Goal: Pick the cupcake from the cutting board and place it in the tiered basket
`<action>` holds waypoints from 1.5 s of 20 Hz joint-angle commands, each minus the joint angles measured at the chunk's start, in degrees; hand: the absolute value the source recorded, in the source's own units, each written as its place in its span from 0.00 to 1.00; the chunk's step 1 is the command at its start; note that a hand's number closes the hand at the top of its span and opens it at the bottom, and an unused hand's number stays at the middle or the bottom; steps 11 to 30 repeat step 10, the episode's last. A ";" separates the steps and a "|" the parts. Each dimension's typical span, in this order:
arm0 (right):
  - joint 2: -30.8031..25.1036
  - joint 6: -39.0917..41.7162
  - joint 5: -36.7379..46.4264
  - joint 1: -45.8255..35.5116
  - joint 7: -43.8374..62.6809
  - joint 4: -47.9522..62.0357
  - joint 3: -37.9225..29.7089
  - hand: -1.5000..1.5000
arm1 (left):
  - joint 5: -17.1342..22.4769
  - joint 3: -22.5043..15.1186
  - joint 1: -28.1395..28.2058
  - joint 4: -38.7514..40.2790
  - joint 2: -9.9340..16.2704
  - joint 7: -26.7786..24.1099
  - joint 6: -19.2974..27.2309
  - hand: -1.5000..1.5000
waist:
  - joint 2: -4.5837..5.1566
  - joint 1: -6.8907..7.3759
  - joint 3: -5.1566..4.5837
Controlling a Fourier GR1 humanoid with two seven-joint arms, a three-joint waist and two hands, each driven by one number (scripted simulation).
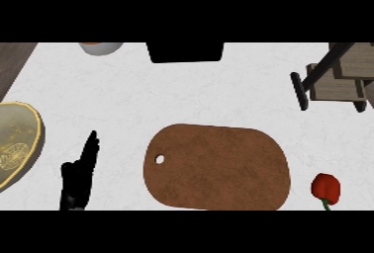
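Kitchen indicated. A white marbled counter (219,94) fills the frame. A brown wooden cutting board (216,168) with a hang hole is laid at lower centre. A red pepper (326,188) is seen at lower right, a wooden tiered basket (343,74) at upper right, a gold-rimmed plate (18,143) at left, a white bowl (100,48) at top.

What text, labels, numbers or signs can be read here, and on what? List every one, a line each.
No readable text anywhere.
Golden plate at the left edge: faint embossed marks, too blurred to read.
Cutting board, red pepper, wooden tiered basket, white bowl, dark box: no markings show.
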 commanded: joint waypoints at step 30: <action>4.31 40.64 -0.49 -0.61 0.65 -42.31 0.94 0.00 | 0.12 0.71 1.85 -0.01 -0.70 0.46 1.20 0.50 | -1.11 -2.33 -0.14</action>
